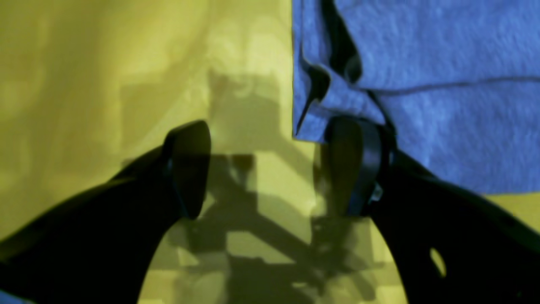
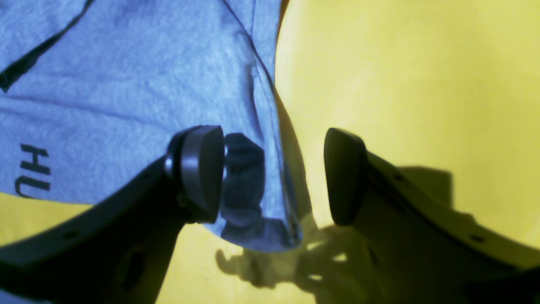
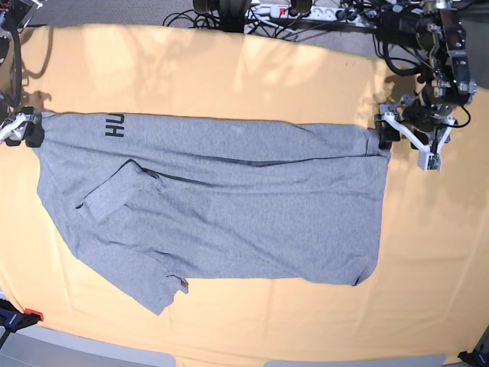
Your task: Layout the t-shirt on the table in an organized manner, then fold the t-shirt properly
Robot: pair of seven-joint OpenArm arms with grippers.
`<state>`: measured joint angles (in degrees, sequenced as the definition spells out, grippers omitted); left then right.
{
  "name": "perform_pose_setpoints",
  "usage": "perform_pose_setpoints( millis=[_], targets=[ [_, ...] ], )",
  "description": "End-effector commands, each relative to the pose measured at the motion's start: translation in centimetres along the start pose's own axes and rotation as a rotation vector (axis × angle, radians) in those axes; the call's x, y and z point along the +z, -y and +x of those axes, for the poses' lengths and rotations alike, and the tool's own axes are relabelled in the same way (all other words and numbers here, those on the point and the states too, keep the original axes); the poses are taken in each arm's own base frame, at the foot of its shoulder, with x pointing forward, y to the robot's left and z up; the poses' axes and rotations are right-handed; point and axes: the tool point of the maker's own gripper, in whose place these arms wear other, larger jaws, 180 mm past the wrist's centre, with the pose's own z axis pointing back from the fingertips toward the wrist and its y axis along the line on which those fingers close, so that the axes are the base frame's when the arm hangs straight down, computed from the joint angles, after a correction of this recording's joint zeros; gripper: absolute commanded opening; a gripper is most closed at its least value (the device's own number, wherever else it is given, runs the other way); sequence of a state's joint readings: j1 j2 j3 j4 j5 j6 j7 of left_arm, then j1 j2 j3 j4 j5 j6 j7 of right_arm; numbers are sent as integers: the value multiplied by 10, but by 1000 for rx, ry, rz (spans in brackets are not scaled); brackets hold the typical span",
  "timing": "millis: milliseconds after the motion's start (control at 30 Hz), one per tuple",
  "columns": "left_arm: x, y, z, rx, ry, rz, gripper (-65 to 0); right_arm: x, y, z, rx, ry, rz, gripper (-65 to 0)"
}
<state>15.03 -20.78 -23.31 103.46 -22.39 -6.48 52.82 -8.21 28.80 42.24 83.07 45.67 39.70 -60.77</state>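
Observation:
The grey t-shirt (image 3: 229, 206) lies spread sideways on the yellow-orange table (image 3: 229, 69), folded over along its far edge, with one sleeve (image 3: 114, 191) lying on the body. Black letters (image 2: 33, 171) show near its left end. My right gripper (image 2: 274, 175) is open at that end. A shirt corner (image 2: 253, 211) rests between its fingers and touches only the left one (image 2: 202, 173). My left gripper (image 1: 272, 169) is open at the shirt's other far corner (image 1: 308, 122). Its right finger (image 1: 354, 164) sits at the cloth edge. In the base view the left gripper (image 3: 386, 130) and the right gripper (image 3: 30, 130) stand at opposite ends.
Cables and a power strip (image 3: 290, 11) run behind the table's far edge. The left arm's body (image 3: 439, 69) rises at the back right. The table's front edge (image 3: 229, 355) is close below the shirt's lower sleeve (image 3: 160, 294).

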Motion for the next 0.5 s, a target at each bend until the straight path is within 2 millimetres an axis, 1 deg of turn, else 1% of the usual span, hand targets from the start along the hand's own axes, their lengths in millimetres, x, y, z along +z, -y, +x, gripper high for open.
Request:
perform_pose_setpoints(
  millis=[0, 167, 267, 400, 467],
  targets=[
    [2, -10, -2, 6, -21, 45, -200, 10, 7, 23, 31, 64, -14, -260],
    [5, -10, -12, -14, -90, 32, -200, 11, 8, 24, 35, 65, -17, -260],
    [9, -1, -4, -46, -51, -50, -200, 11, 9, 25, 36, 66, -18, -260],
    [19, 17, 12, -56, 28, -217, -200, 12, 9, 26, 38, 69, -19, -260],
    [27, 19, 22, -60, 69, -271, -200, 12, 7, 29, 31, 82, -4, -260]
  ],
)
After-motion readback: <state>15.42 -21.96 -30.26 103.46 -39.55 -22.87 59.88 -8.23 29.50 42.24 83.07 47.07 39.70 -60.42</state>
